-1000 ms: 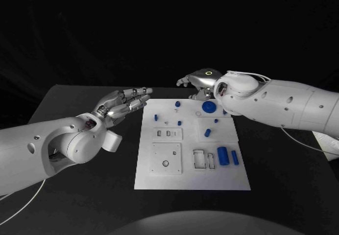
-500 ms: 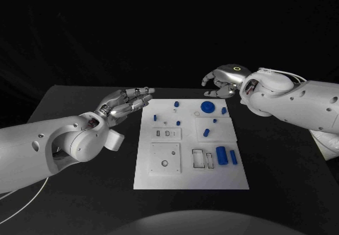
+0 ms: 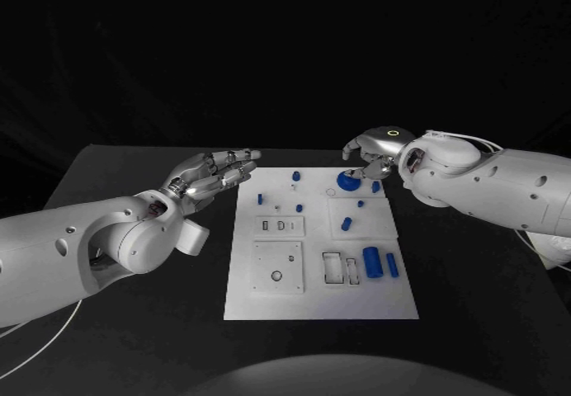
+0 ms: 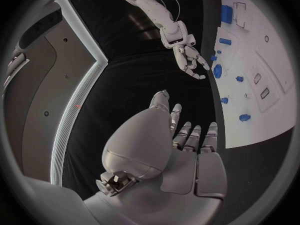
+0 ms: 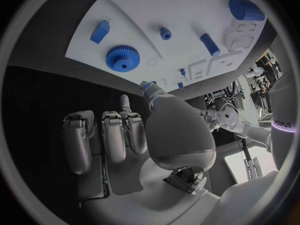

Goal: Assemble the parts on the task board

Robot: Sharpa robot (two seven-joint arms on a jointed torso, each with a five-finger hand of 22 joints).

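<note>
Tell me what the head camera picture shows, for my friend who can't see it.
A white task board lies on a black table, with small blue parts on it. The robot's right hand hovers by a round blue gear at the board's far end, fingers curled, holding nothing. The left hand floats open beside the board's left edge.

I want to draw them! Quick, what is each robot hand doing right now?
Left robot hand: open, fingers spread, holding nothing.
Right robot hand: open, holding nothing, beside the blue gear.
</note>
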